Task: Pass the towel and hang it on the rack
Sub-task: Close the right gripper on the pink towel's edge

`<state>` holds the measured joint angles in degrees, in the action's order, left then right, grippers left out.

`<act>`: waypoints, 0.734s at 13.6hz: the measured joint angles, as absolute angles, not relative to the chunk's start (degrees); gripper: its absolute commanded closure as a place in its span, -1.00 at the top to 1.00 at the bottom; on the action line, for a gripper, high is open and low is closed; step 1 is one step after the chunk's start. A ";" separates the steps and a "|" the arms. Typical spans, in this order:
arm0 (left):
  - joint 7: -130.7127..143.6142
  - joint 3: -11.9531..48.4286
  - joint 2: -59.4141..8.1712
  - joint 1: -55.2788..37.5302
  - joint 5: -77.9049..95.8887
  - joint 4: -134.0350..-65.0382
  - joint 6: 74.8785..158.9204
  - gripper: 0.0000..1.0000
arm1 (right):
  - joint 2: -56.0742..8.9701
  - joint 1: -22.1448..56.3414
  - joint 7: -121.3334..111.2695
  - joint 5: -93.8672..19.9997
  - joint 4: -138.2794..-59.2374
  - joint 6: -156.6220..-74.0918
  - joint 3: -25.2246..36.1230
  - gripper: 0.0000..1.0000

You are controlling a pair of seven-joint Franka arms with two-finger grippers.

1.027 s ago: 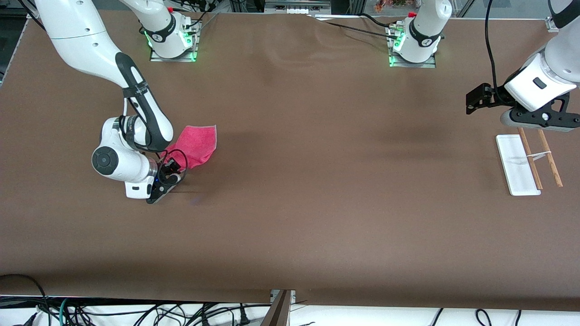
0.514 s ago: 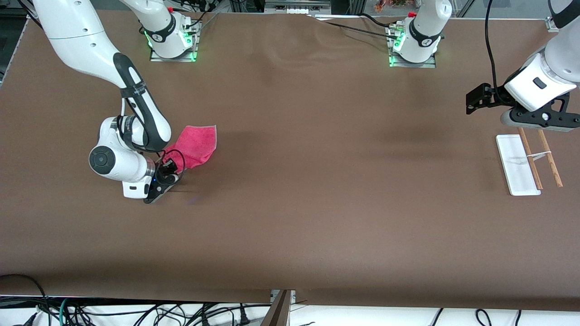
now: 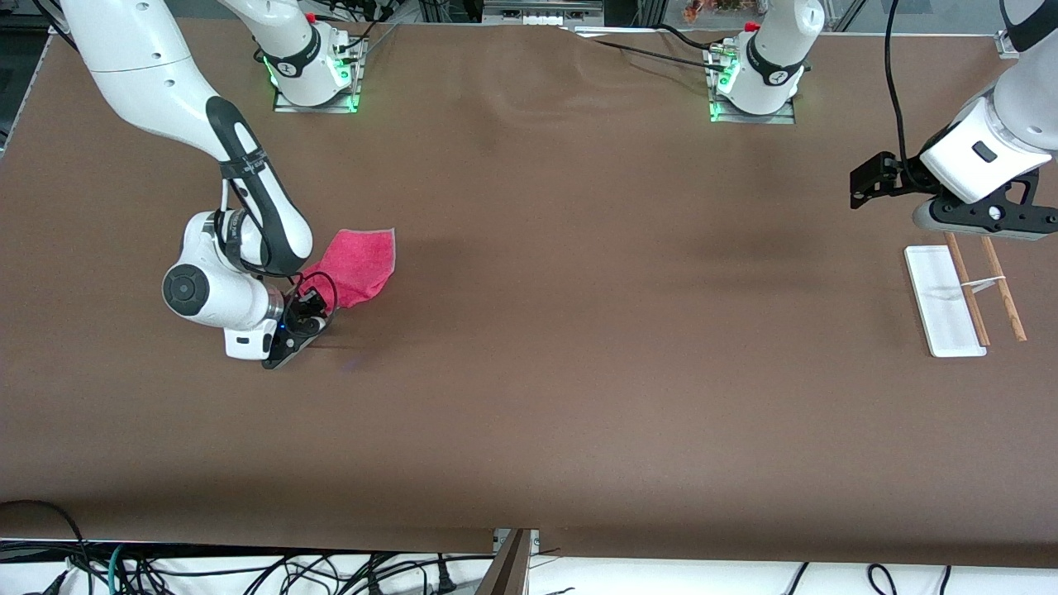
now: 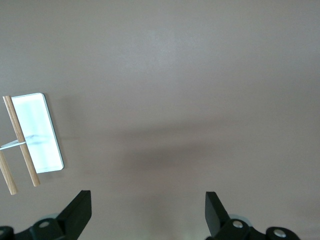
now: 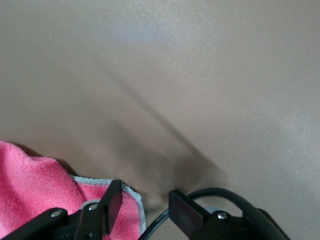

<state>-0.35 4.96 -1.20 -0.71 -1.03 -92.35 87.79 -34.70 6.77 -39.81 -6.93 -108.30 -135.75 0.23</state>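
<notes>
The pink-red towel (image 3: 359, 264) lies flat on the table toward the right arm's end. My right gripper (image 3: 316, 312) is low at the towel's corner nearest the front camera. In the right wrist view the gripper (image 5: 145, 199) is open, and the towel's (image 5: 35, 185) grey-trimmed corner lies between the fingers, next to one pad. The rack (image 3: 950, 302) lies toward the left arm's end, a white base with two wooden rods. My left gripper (image 3: 967, 219) hovers open and empty over the table beside the rack (image 4: 31, 135); its fingers stand wide apart around (image 4: 148, 207).
Brown table cover (image 3: 579, 330) spans the whole surface between towel and rack. Both arm bases (image 3: 314, 74) stand at the table's edge farthest from the front camera. Cables hang off the edge nearest that camera.
My right wrist has shifted slightly toward the right arm's end of the table and settled at the towel's corner. The towel, the rack and the left arm have not moved.
</notes>
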 measured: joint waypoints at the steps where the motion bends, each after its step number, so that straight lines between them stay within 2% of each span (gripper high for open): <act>1: -0.35 4.96 -1.20 -0.71 -1.03 -92.35 87.79 1.00 | -34.68 6.78 -39.85 -6.94 -108.33 -135.78 0.23 -0.77; 2: -0.35 4.96 -1.20 -0.71 -1.03 -92.35 87.79 1.00 | -34.52 6.78 -40.05 -7.18 -108.39 -135.70 0.15 -1.00; 10: -0.35 4.96 -1.20 -0.71 -1.03 -92.35 87.79 1.00 | -33.81 6.78 -40.23 -7.97 -109.01 -135.72 0.10 -1.00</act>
